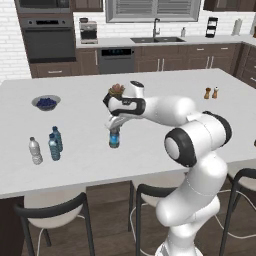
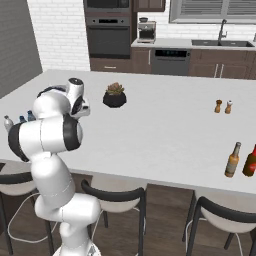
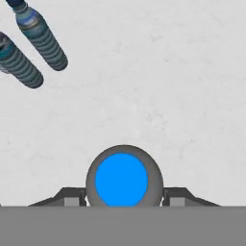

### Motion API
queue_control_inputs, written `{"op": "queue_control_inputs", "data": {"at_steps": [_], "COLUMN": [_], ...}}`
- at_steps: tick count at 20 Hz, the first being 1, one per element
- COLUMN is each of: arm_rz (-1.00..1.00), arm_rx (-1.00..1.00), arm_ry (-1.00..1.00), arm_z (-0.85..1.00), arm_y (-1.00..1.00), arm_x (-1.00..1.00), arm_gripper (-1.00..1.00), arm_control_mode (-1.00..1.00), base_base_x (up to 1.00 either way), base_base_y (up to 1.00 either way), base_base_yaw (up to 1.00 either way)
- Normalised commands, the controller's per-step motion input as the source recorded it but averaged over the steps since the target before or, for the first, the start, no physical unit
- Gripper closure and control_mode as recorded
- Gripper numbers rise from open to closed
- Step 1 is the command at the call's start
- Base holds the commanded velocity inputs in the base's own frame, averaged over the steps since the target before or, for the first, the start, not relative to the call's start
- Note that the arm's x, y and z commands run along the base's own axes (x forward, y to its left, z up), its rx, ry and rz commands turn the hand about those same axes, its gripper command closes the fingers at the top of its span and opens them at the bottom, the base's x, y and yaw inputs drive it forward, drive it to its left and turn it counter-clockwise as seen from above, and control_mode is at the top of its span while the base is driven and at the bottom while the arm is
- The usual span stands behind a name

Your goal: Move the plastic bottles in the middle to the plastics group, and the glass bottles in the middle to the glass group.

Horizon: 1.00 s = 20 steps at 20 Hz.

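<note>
We see a small blue-tinted water bottle (image 1: 114, 138) standing upright on the white island counter (image 1: 165, 90), its long axis vertical and its cap pointing straight up into the gripper (image 1: 114, 129). The cap end is covered by the gripper in the left base view, so only the lower body and dark blue band show there. In the hand view we look straight down the bottle's axis: a bright blue round top (image 3: 121, 179) ringed in grey sits between the two dark fingertips (image 3: 72, 197), which pinch it from either side, closed onto the bottle's body.

Whether the bottle's base touches the counter or hangs just above it, we cannot tell.

To the left, well apart from the held bottle, stands the plastics group: a clear whitish bottle (image 1: 35, 151) and two blue-tinted bottles (image 1: 54, 147) just beside it, all upright. In the right base view the arm hides most of them. In the hand view two ribbed blue bottles (image 3: 42, 41) are cut off at the upper left corner.

Near the right end of the counter in the right base view stand an amber bottle (image 2: 232, 160) and a red-brown bottle (image 2: 250, 161), the latter cut by the frame edge.
</note>
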Motion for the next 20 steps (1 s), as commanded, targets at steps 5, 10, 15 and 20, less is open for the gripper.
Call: {"op": "queue_control_inputs", "data": {"at_steps": [5, 10, 15, 20], "arm_rz": [0.23, 0.16, 0.12, 0.09], "arm_rx": [0.00, 0.00, 0.00, 0.00], "arm_ry": [-0.07, -0.19, -0.17, 0.00], "arm_z": [0.00, 0.00, 0.00, 0.00], "arm_y": [0.71, 0.50, 0.38, 0.31], "arm_x": [-0.34, -0.14, 0.00, 0.00], "arm_gripper": [1.00, 1.00, 1.00, 1.00], "arm_control_mode": [-1.00, -1.00, -1.00, -1.00], "base_base_x": [0.00, 0.00, 0.00, 0.00], "base_base_y": [0.00, 0.00, 0.00, 0.00], "base_base_yaw": [0.00, 0.00, 0.00, 0.00]}}
